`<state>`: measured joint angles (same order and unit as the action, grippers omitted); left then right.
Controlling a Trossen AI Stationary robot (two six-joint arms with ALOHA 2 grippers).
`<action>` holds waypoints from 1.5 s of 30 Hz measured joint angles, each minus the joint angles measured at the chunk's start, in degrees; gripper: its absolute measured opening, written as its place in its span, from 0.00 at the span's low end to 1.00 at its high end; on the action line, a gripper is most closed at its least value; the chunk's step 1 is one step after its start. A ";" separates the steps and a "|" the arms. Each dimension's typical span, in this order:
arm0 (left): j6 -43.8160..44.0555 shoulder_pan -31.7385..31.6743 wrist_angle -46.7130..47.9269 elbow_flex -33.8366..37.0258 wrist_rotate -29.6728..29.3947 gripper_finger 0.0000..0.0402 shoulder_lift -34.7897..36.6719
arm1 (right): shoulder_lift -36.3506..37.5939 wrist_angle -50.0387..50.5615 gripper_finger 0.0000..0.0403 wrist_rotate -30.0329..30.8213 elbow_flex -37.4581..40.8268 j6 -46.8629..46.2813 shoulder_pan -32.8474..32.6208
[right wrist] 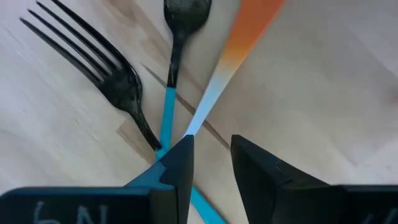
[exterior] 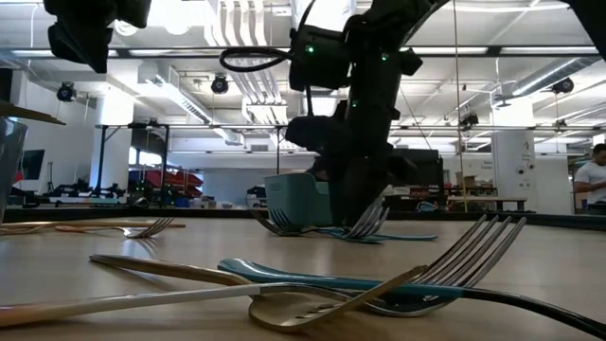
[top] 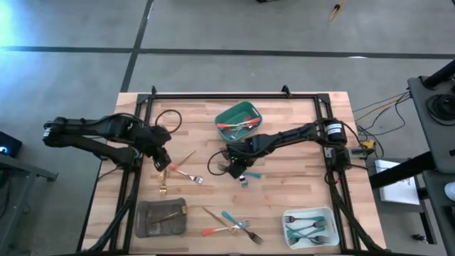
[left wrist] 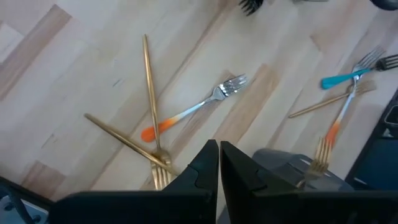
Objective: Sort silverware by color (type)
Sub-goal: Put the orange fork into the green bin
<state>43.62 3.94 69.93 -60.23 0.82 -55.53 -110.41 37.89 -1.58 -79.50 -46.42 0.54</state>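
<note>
My left gripper (top: 165,161) hangs over the left half of the table with its fingers pressed together and nothing between them; just ahead of it lie two crossed gold forks (left wrist: 149,99) and an orange-handled fork (left wrist: 193,111). My right gripper (top: 240,171) sits low at the table's centre, fingers narrowly parted over a teal handle, the thin shaft of an orange-handled utensil (right wrist: 239,43) just ahead of them, with two teal-handled pieces (right wrist: 166,118) touching it just beside my left finger. I judge these pieces light, rigid and slick, lying flat on the wood, so I would pinch across the narrow shaft near mid-length. Sorted pieces already rest in the green tray (top: 252,108) beyond my right gripper. I find no readable brand or lettering.
</note>
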 joint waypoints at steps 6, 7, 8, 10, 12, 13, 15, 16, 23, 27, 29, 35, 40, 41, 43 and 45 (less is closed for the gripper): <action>0.03 0.03 0.00 0.00 -0.46 0.00 0.11 | 2.07 0.24 0.25 0.20 0.00 -0.50 0.15; 0.04 0.03 -0.01 0.00 -0.46 0.00 0.04 | 2.08 0.06 0.25 0.27 0.00 -0.51 0.15; 0.04 0.03 -0.02 0.00 -0.44 0.00 -0.02 | 2.04 -0.01 0.25 0.31 0.00 -0.51 0.15; 0.03 0.01 0.00 0.00 -0.46 0.00 -0.18 | 1.55 -0.05 0.24 0.67 0.00 -0.76 0.15; 0.02 0.01 -0.02 0.00 -0.46 0.00 -0.20 | 0.97 -0.12 0.23 0.69 0.00 -1.53 0.11; 0.04 0.01 -0.02 0.00 -0.46 0.00 -0.26 | 0.75 -0.20 0.23 0.67 0.02 -1.76 0.01; 0.02 0.01 -0.01 0.00 -0.46 0.00 -0.26 | 0.50 -0.22 0.22 0.67 0.07 -2.56 -0.14; 0.02 0.01 -0.02 0.00 -0.46 0.00 -0.26 | 0.48 -0.51 0.22 0.67 0.07 -3.14 -0.15; 0.02 0.01 -0.02 0.00 -0.46 0.00 -0.26 | 0.51 -1.36 0.22 1.38 0.07 -3.99 -0.29; 0.02 0.01 -0.02 0.00 -0.46 0.00 -0.28 | 0.51 -1.48 0.21 1.65 0.07 -4.05 -0.89; 0.02 0.01 -0.02 0.00 -0.46 0.00 -0.28 | 0.27 -2.46 0.22 1.65 0.07 -4.06 -1.27; 0.02 0.01 -0.02 0.00 -0.46 0.00 -0.30 | -1.45 -3.09 0.21 1.72 0.07 -4.16 -2.03; 0.02 -0.01 -0.02 0.00 -0.46 0.00 -0.30 | -2.38 -3.07 0.21 2.12 -0.07 -3.66 -2.03; 0.02 0.00 -0.02 0.00 -0.46 0.00 -0.30 | -2.43 -2.96 0.21 2.47 -0.07 -3.47 -2.04; 0.02 -0.01 -0.03 0.00 -0.45 0.00 -0.32 | -2.44 -2.87 0.21 2.92 -0.09 -2.46 -2.10; 0.02 -0.01 -0.02 0.00 -0.46 0.00 -0.34 | -2.44 -2.83 0.21 2.90 -0.09 -1.56 -2.05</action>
<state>43.64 3.92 69.91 -60.23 0.36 -55.88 -112.86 35.07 1.32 -79.59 -47.98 -1.52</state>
